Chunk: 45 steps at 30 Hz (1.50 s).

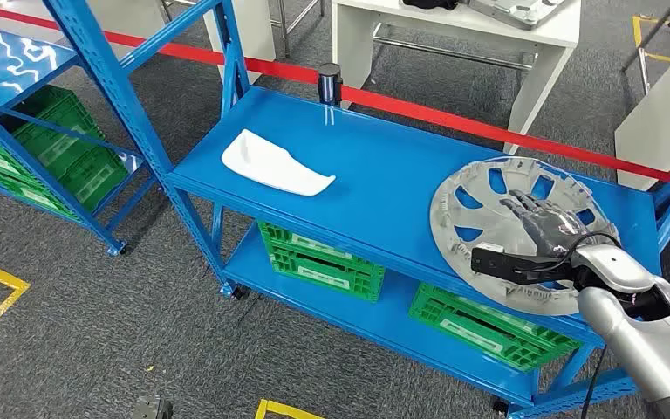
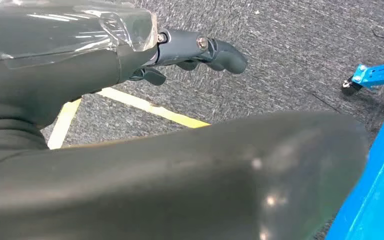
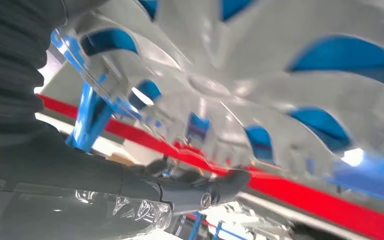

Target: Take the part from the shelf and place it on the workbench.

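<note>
I've got the right hand [image 1: 545, 229] laid over the round silver-grey plastic wheel cover with blue showing through its spoke slots [image 1: 488, 205], which lies flat at the right end of the blue metal shelf's top board [image 1: 384, 175], its near edge hanging slightly past the board's front lip. That overhang looks like the reason for this approach: the fingers [image 1: 523, 208] stretch across the cover's face toward the hub, so I judge this as a grasp being set up. The right wrist view, taken close above the cover, shows the hand over its upper face; I can't tell if it's pressing yet, so a closed hold isn't confirmed. The fingers are spread fairly flat, not curled. The right forearm comes in low from the near side, wrist roughly level with the board. Well away from the fingers, toward the shelf's other end, lies a white curved plastic panel [image 1: 275, 164], untouched. The left hand [image 2: 195, 50] hangs down over grey carpet [image 2: 290, 45], fingers open and stretched out, holding nothing. The white desk [image 1: 454, 26] stands beyond the red barrier tape [image 1: 454, 118].
</note>
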Each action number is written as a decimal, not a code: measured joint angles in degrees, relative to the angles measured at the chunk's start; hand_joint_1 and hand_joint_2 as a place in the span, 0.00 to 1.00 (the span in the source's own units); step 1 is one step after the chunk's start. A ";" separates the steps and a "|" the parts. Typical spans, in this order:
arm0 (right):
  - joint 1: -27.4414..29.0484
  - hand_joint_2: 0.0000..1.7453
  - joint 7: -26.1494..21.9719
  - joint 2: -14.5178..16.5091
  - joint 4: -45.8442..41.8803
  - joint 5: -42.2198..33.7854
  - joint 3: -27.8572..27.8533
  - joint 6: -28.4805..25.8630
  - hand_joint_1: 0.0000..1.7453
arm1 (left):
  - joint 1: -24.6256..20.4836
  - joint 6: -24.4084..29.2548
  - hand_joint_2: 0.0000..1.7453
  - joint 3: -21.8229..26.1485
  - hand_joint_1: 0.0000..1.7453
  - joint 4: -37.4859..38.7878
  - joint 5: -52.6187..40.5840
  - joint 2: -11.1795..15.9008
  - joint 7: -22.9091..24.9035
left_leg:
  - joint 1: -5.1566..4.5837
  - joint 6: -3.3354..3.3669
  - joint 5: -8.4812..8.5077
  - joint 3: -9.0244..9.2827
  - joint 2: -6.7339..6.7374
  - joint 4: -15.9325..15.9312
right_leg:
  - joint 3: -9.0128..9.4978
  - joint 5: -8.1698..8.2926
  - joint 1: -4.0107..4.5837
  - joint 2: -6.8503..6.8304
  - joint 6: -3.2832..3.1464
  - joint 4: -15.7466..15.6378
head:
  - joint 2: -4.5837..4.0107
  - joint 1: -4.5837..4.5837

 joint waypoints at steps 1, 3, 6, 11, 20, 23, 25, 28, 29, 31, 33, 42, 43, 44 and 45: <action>0.07 1.00 0.01 -0.12 0.00 -0.15 -0.12 0.03 0.00 | 0.01 0.00 0.00 -0.06 0.00 0.01 0.01 0.04 0.01 | 0.03 -0.03 0.01 -0.01 0.02 0.00 | -0.04 0.01 0.05 0.03 -0.10 0.01 | 0.00 0.03; 0.17 1.00 0.06 -0.57 -0.01 -0.59 -0.61 0.27 0.00 | -0.01 0.01 0.00 -0.20 0.00 0.02 0.03 0.15 0.01 | 0.14 -0.28 -0.33 -0.21 0.07 0.36 | 0.00 0.09 -0.22 0.08 -0.52 -0.06 | 0.00 0.03; 0.15 1.00 0.10 -1.35 -0.02 -1.07 -1.46 0.74 0.00 | -0.09 0.02 0.00 -0.39 0.00 0.02 0.03 0.28 0.01 | 0.56 -1.33 -4.13 -3.12 0.12 6.76 | 0.23 0.10 -0.51 0.13 -1.17 -0.15 | 0.00 -0.09; 0.38 1.00 0.26 -1.81 -0.02 -1.22 -1.92 1.26 0.00 | -0.10 0.01 0.00 -0.71 0.00 0.07 0.03 0.35 0.03 | 1.09 -1.73 -5.58 -7.19 0.14 14.58 | 0.29 0.07 -0.35 0.26 -1.27 -0.12 | 0.00 -0.12; 1.86 1.00 0.83 -5.00 -0.55 -2.95 -3.64 4.14 0.00 | -0.81 -0.14 0.00 -1.98 0.00 0.09 0.37 0.91 1.14 | 0.54 0.94 0.69 0.72 0.24 -1.42 | -0.83 -0.93 -0.06 0.16 -0.02 1.61 | 0.00 0.07; 1.64 1.00 0.93 -5.61 -0.47 -2.87 -3.95 4.82 0.00 | -1.11 -0.12 0.00 -2.25 0.00 0.11 0.60 0.82 1.20 | 0.41 1.46 1.24 0.84 0.34 -2.02 | -5.89 -5.34 0.06 0.14 -0.60 12.08 | 0.00 0.16; 1.76 1.00 0.79 -5.91 -0.27 -2.84 -3.86 5.49 0.00 | -1.13 -0.11 0.00 -2.57 0.00 0.14 0.83 0.75 1.21 | 0.35 1.49 1.22 0.79 0.30 -1.94 | -7.70 -6.03 -0.06 0.12 -0.13 15.77 | 0.00 0.16; 1.15 1.00 0.56 -6.90 0.03 -3.03 -3.79 6.20 0.00 | -1.15 -0.11 0.00 -2.95 0.00 0.15 1.15 0.70 1.22 | 0.34 1.02 0.81 0.61 0.14 -1.16 | -3.20 -2.20 -0.56 -0.13 1.49 6.69 | 0.00 0.21; 0.75 1.00 0.49 -7.27 0.11 -3.14 -3.73 6.48 0.00 | -1.15 -0.12 0.00 -3.01 0.00 0.15 1.32 0.73 1.22 | 0.22 0.72 0.45 0.35 0.10 -0.56 | -1.50 -1.15 -0.63 -0.12 1.54 3.36 | 0.00 0.21; 0.29 1.00 0.22 -7.88 0.28 -3.46 -3.45 7.09 0.00 | -1.16 -0.14 0.00 -3.11 0.00 0.15 1.67 0.79 1.22 | 0.00 0.17 -0.08 -0.17 0.09 0.36 | -0.09 -0.50 -0.51 -0.06 0.84 0.52 | 0.00 0.21; 0.12 1.00 -0.03 -8.36 0.45 -3.84 -3.12 7.45 0.00 | -1.17 -0.17 0.00 -3.28 0.00 0.15 1.99 0.86 1.22 | 0.13 -0.25 -0.29 -0.50 0.13 0.70 | -0.18 -0.37 -0.44 0.08 -0.03 0.54 | 0.00 0.20; -0.28 1.00 0.10 -9.81 0.79 -5.28 -1.20 8.46 0.00 | -1.26 -0.20 0.00 -4.45 0.00 0.20 2.86 1.04 1.22 | 0.93 -1.36 -4.69 -6.79 0.13 13.30 | 0.01 -0.24 -0.32 0.21 -0.94 0.44 | 0.00 -0.18; -0.35 1.00 0.10 -10.00 0.79 -5.29 -1.08 8.55 0.00 | -1.29 -0.19 0.00 -4.50 0.00 0.20 2.90 1.09 1.22 | 0.81 -0.84 -2.79 -4.61 0.08 8.77 | 0.05 -0.25 -0.26 0.25 -0.93 0.42 | 0.00 -0.17; -0.47 1.00 0.11 -10.16 0.80 -5.29 -0.98 8.67 0.00 | -1.33 -0.19 0.00 -4.52 0.00 0.20 2.97 1.16 1.22 | 0.67 -0.37 -1.45 -2.67 0.13 4.90 | 0.06 -0.22 -0.09 0.29 -0.88 0.37 | 0.00 -0.14; -0.66 1.00 0.12 -10.28 0.85 -5.27 -0.85 8.86 0.00 | -1.38 -0.17 0.00 -4.54 0.00 0.21 3.06 1.22 1.22 | 0.49 0.03 -0.72 -1.34 0.18 2.20 | 0.04 -0.19 -0.01 0.31 -0.80 0.33 | 0.00 -0.15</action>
